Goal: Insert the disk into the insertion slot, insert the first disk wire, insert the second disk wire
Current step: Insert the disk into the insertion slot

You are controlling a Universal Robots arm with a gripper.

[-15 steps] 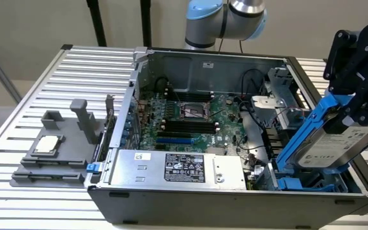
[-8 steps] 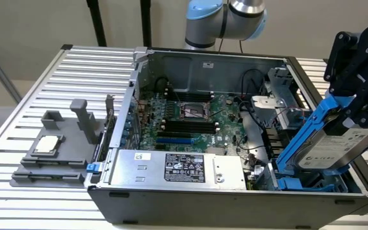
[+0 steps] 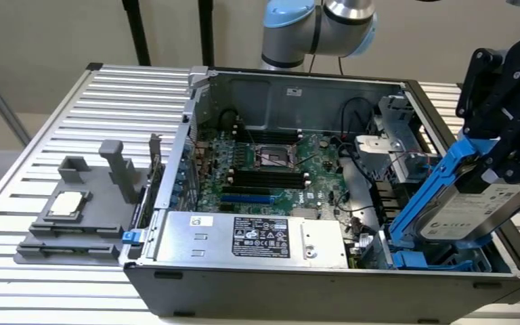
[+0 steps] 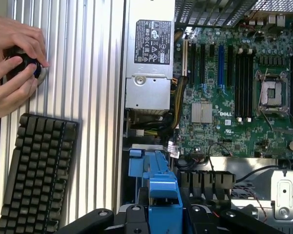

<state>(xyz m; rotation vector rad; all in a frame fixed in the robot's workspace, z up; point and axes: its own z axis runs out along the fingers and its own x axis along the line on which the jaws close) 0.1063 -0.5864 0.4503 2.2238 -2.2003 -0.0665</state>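
1. Your gripper (image 3: 493,169) is grasping the disk (image 3: 470,211). Its black fingers are standing part open and pressing on the blue carrier from either side, so it is neither released nor clenched on nothing.
2. The disk is hanging tilted, with its white label facing the exterior camera. Its upper end is sitting in the gripper and its lower end is dipping toward the insertion slot (image 3: 422,261).
3. The slot is sitting in the computer case (image 3: 314,298), at the case's near corner on the exterior view's right. You cannot tell whether the carrier is touching the slot's blue rails yet.
4. In the wrist view, the carrier's blue edge is showing between the gripper's fingers, just above the bay.
5. The case is lying open on the slatted worktop (image 3: 79,298). It is holding a green motherboard (image 3: 273,169) across its floor and a silver power-supply box (image 3: 251,237) along its near wall. Black cables are running between the board and the bay.
6. A grey fixture (image 3: 70,217) is sitting near the worktop's edge on the exterior view's left, carrying a square silver chip (image 3: 66,203) in its recess.
7. In the wrist view, a person's two hands (image 4: 12,87) are closing around a small dark round object at the worktop's edge. A black keyboard (image 4: 36,175) is lying just beside them.
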